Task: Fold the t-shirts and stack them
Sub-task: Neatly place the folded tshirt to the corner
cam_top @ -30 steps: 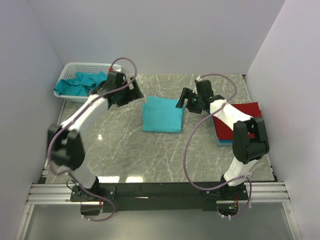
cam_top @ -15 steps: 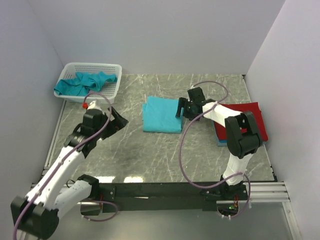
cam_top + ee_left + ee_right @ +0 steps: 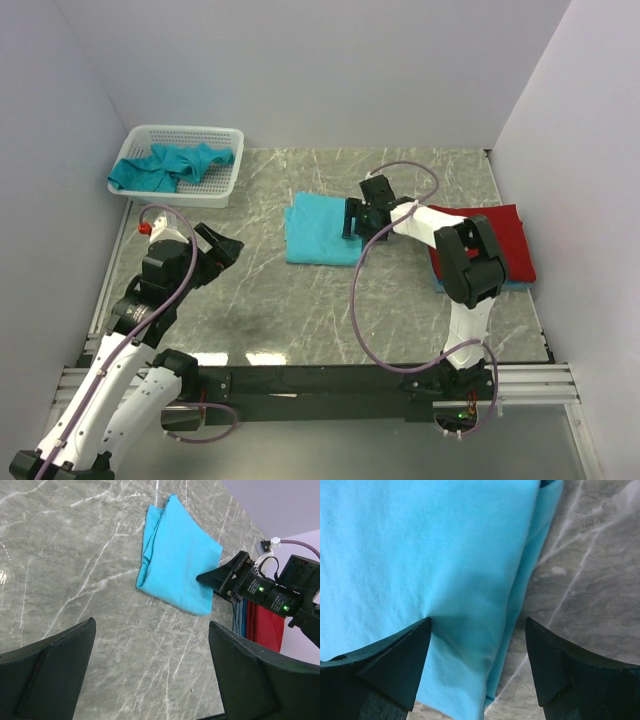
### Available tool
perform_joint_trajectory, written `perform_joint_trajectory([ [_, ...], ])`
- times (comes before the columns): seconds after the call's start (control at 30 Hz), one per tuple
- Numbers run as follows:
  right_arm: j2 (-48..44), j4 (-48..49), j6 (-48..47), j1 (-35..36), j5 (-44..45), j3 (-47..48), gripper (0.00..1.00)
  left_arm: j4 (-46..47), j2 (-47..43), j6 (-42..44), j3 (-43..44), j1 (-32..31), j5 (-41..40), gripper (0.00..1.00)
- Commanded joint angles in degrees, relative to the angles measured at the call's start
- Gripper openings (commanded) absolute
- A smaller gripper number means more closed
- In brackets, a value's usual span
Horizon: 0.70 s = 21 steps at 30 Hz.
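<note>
A folded teal t-shirt [image 3: 318,228] lies flat in the middle of the table. My right gripper [image 3: 349,219] is open and low over its right edge. In the right wrist view [image 3: 477,627] one fingertip [image 3: 415,640] presses on the teal cloth [image 3: 420,545] and the other is over bare table. A folded red t-shirt [image 3: 492,240] lies on a blue one [image 3: 445,284] at the right. My left gripper [image 3: 224,250] is open and empty over bare table at the left, and its wrist view [image 3: 152,635] shows the teal shirt [image 3: 177,565] ahead.
A white mesh basket [image 3: 222,135] at the back left holds crumpled teal shirts [image 3: 170,165]. White walls enclose the table on the left, back and right. The right arm's cable [image 3: 358,300] loops over the table in front of the teal shirt.
My left arm has pulled back from the basket to the near left of the table. My right gripper has moved left and down onto the teal shirt's right edge.
</note>
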Motion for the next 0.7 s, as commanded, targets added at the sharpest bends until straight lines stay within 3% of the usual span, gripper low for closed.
perform_joint_trajectory([
  [0.0, 2.31, -1.90, -1.35, 1.62, 2.14, 1.95, 0.81, 0.08, 0.50, -0.73, -0.33, -0.13, -0.46, 0.99],
  [0.27, 5.64, -5.94, -4.34, 4.88, 7.32, 6.07, 0.71, 0.34, 1.12, -0.64, -0.42, -0.13, -0.72, 0.99],
  [0.47, 7.14, -8.05, -5.13, 6.99, 11.19, 8.28, 0.41, 0.52, 1.12, -0.38, -0.51, -0.13, -0.72, 0.99],
  [0.67, 5.31, -9.55, -7.06, 8.48, 16.45, 8.28, 0.24, 1.04, 1.38, -0.55, -0.77, -0.13, -0.28, 1.00],
])
